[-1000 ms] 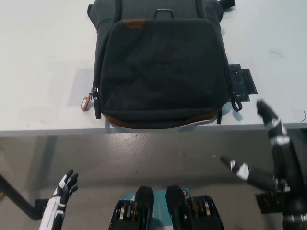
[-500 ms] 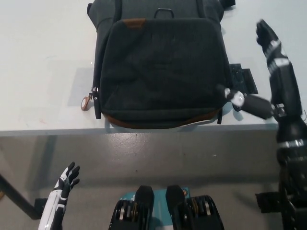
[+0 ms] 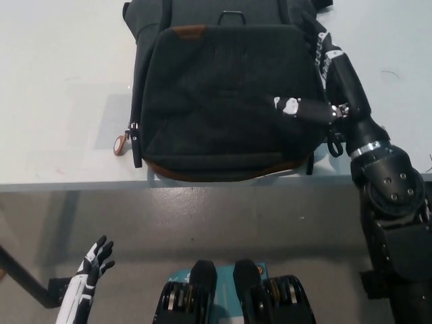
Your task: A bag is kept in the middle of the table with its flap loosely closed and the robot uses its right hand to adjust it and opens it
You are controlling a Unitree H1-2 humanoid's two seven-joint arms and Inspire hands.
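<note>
A dark grey bag (image 3: 223, 101) lies in the middle of the white table (image 3: 61, 81), its flap (image 3: 229, 94) down over the front. My black right hand (image 3: 332, 77) reaches in from the right and lies over the bag's right side. It is open: its thumb (image 3: 289, 106) rests on the flap and the other fingers (image 3: 317, 42) stretch along the flap's right edge. Nothing is gripped. My white left hand (image 3: 96, 260) hangs at the lower left, below the table's front edge, open and away from the bag.
A brown zipper pull (image 3: 121, 144) sticks out at the bag's left side. A brown leather tag (image 3: 188, 32) and a metal ring (image 3: 231, 15) sit at the flap's top. The bag's bottom lies close to the table's front edge (image 3: 81, 183), with grey floor below.
My right hand has risen from below the table's front edge, then swung left onto the bag's right side. The bag and my left hand have stayed where they were.
</note>
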